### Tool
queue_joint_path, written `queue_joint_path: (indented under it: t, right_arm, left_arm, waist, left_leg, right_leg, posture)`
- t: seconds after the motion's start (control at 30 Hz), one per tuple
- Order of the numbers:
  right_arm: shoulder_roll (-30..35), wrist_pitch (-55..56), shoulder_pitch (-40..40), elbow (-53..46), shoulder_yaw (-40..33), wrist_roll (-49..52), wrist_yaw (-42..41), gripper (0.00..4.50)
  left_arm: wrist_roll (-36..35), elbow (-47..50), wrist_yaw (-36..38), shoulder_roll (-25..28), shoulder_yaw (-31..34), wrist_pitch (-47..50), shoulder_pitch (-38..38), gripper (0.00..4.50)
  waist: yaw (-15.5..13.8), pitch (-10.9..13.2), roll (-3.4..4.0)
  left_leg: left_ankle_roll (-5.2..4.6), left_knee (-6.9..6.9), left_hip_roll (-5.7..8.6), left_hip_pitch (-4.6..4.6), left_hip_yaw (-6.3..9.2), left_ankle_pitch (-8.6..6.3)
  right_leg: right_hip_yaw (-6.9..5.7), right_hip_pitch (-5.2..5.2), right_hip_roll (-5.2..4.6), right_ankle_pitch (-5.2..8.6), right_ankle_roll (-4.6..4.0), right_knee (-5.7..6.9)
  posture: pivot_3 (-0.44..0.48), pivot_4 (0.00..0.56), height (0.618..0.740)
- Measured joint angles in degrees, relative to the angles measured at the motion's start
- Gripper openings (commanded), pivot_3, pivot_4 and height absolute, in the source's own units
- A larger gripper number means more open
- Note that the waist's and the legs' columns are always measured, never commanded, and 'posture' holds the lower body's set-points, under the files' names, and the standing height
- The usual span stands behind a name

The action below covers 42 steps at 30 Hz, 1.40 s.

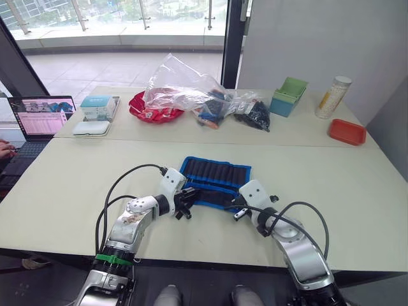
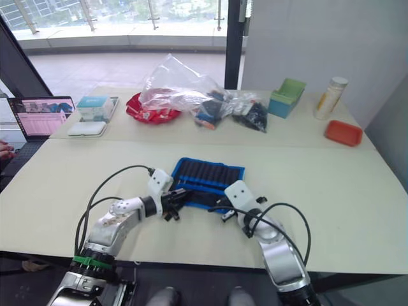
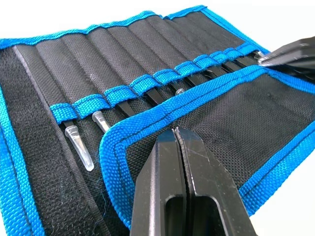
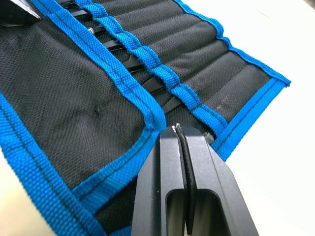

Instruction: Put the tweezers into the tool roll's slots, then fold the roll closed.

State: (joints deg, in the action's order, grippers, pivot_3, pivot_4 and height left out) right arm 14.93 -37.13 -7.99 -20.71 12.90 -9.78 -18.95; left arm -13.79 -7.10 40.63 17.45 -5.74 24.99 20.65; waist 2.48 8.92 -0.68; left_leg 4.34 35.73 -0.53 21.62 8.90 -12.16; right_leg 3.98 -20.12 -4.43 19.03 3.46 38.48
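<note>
Bench (image 1: 64,191): pale, matte; a second one is butting against its far edge.
Tool roll (image 1: 215,182): lying open near the front edge, near flap (image 3: 206,123) partly folded over.
Tweezers (image 3: 147,96): sitting in the slots (image 3: 88,105), ends showing beneath the blue band.
Left pincer (image 3: 179,132): fingers pressed together, empty, tips over the flap near its left end.
Right pincer (image 4: 177,129): fingers pressed together, empty, tips at the flap's edge by its right corner.
Far bench: carrying clear plastic bag (image 1: 185,89), red bowl (image 1: 153,109), green box (image 1: 288,95), orange tray (image 1: 347,131).
Room: glass wall (image 1: 121,19) behind; laptop (image 1: 39,118) at left.
</note>
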Motion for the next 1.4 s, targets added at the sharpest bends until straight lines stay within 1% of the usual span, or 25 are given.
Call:
queue_joint_path:
  t: [0.1,0.2,0.3,0.33,0.4,0.47,0.53,0.63,0.73,0.83,0.9,1.0,1.1,1.33,1.4]
  right_arm:
    - [-1.0,0.6,-0.1,0.2,-0.1,0.7,0.5,0.0]
    - [-2.1,1.6,-0.1,0.2,-1.7,2.4,0.5,0.0]
    - [-1.9,1.9,-0.6,-0.5,-3.4,3.8,0.2,0.0]
    - [-1.5,1.7,-0.7,-1.2,-4.2,4.7,-0.3,0.0]
    - [-0.1,-0.2,-1.0,-2.9,-6.7,7.5,-2.3,0.0]
    - [1.6,-3.3,-1.2,-4.4,-10.0,10.3,-4.1,0.0]
    - [3.2,-6.8,-2.1,-5.0,-12.3,12.5,-5.4,0.57]
    - [4.4,-12.7,-4.0,-6.1,-14.8,16.7,-7.3,1.53]
    - [4.5,-21.1,-7.2,-6.2,-17.4,20.6,-7.9,2.52]
    - [2.7,-30.1,-10.3,-5.9,-21.8,24.9,-7.3,2.54]
    - [1.0,-34.8,-11.9,-5.6,-23.2,27.1,-6.7,2.54]
    - [-0.4,-39.4,-12.7,-3.4,-24.3,28.7,-5.4,2.54]
    - [-0.8,-41.1,-13.5,-2.6,-25.2,29.9,-4.6,2.54]
    - [-9.4,-45.6,-16.3,0.3,-32.0,34.3,-2.9,2.54]
    - [-10.4,-46.2,-17.2,1.7,-34.1,35.3,-2.0,2.54]
  left_arm:
    - [-1.4,0.9,0.7,0.1,1.0,-0.2,-0.8,0.02]
    - [-3.7,3.6,3.9,2.1,1.6,-0.3,-3.1,0.02]
    - [-5.8,6.4,7.6,4.9,2.6,-0.9,-5.3,0.02]
    - [-6.8,7.6,9.4,6.3,3.3,-1.7,-6.0,0.02]
    - [-8.3,9.6,14.1,11.0,5.9,-5.3,-6.8,0.02]
    - [-9.0,10.1,18.4,16.0,9.4,-9.1,-7.0,0.02]
    - [-9.6,9.5,21.7,18.6,11.3,-11.4,-6.9,0.0]
    - [-11.0,7.0,26.2,20.3,11.7,-13.9,-6.9,0.81]
    - [-11.2,4.6,29.3,21.7,12.8,-17.0,-6.8,1.79]
    - [-11.1,3.5,30.2,22.5,13.7,-19.5,-6.1,2.83]
    - [-11.1,3.5,30.1,22.7,13.7,-19.7,-5.7,3.43]
    - [-11.1,3.7,29.6,22.7,13.7,-19.6,-5.8,3.43]
    - [-11.0,4.2,28.7,22.7,13.7,-19.5,-6.4,3.43]
    - [-11.0,7.7,26.0,22.7,13.6,-18.2,-8.4,3.43]
    - [-11.0,8.7,25.4,22.8,13.6,-17.6,-8.7,3.43]
  waist:
    - [0.2,0.0,0.0]
    - [0.5,0.0,0.01]
    - [0.4,0.2,-0.07]
    - [0.4,0.2,-0.08]
    - [0.3,0.3,-0.09]
    - [0.2,0.3,-0.03]
    - [0.1,0.3,-0.01]
    - [0.1,0.4,-0.03]
    - [0.2,0.6,-0.07]
    - [0.2,0.6,-0.08]
    - [0.2,0.6,-0.07]
    - [0.2,0.6,-0.06]
    - [0.2,0.6,-0.06]
    - [1.3,0.6,-0.06]
    - [1.4,0.6,-0.05]
  left_leg:
    - [0.0,-0.05,-0.03,0.06,-0.03,0.0]
    - [0.0,-0.19,-0.08,0.27,-0.06,0.0]
    - [0.01,-0.34,-0.07,0.47,-0.04,0.01]
    - [0.03,-0.4,-0.07,0.55,-0.02,0.02]
    - [0.06,-0.47,-0.1,0.77,-0.02,0.04]
    - [0.08,-0.58,-0.09,0.74,-0.04,0.05]
    - [0.08,-0.62,-0.09,0.74,-0.09,0.05]
    - [0.08,-0.62,-0.11,0.75,-0.09,0.05]
    - [0.08,-0.63,-0.17,0.76,-0.11,0.06]
    - [0.08,-0.66,-0.19,0.76,-0.11,0.06]
    - [0.08,-0.68,-0.18,0.76,-0.12,0.06]
    - [0.08,-0.69,-0.16,0.77,-0.12,0.06]
    - [0.08,-0.69,-0.17,0.76,-0.12,0.06]
    - [0.08,-0.73,-0.22,0.69,-0.12,0.06]
    - [0.08,-0.73,-0.2,0.69,-0.12,0.06]
  right_leg:
    - [0.0,-0.09,0.01,0.0,-0.01,-0.01]
    - [0.01,-0.31,0.02,-0.02,-0.04,-0.04]
    - [0.01,-0.54,0.01,-0.04,-0.07,-0.04]
    - [0.01,-0.64,0.01,-0.04,-0.07,-0.04]
    - [0.0,-0.94,0.02,-0.07,-0.12,0.01]
    - [0.0,-0.98,0.01,-0.08,-0.13,0.01]
    - [0.01,-0.97,0.0,-0.07,-0.13,-0.06]
    - [0.01,-0.97,0.01,-0.07,-0.14,-0.09]
    - [0.0,-1.02,0.05,-0.07,-0.14,-0.08]
    - [0.0,-1.04,0.06,-0.07,-0.14,-0.04]
    - [0.01,-1.05,0.05,-0.07,-0.14,-0.03]
    - [0.01,-1.08,0.04,-0.08,-0.15,0.0]
    - [0.0,-1.08,0.05,-0.08,-0.15,0.04]
    - [0.01,-1.14,0.09,-0.08,-0.15,0.23]
    - [0.01,-1.15,0.08,-0.08,-0.15,0.29]
  posture:
    - [0.0,0.15,0.74]
    - [0.0,0.15,0.74]
    - [0.0,0.15,0.74]
    - [0.0,0.15,0.74]
    - [0.0,0.15,0.74]
    - [0.0,0.15,0.74]
    - [0.0,0.15,0.74]
    - [0.0,0.15,0.74]
    - [0.0,0.15,0.74]
    - [0.0,0.15,0.74]
    - [0.0,0.15,0.74]
    - [0.0,0.15,0.74]
    - [0.0,0.15,0.74]
    - [0.0,0.15,0.74]
    - [0.0,0.15,0.74]
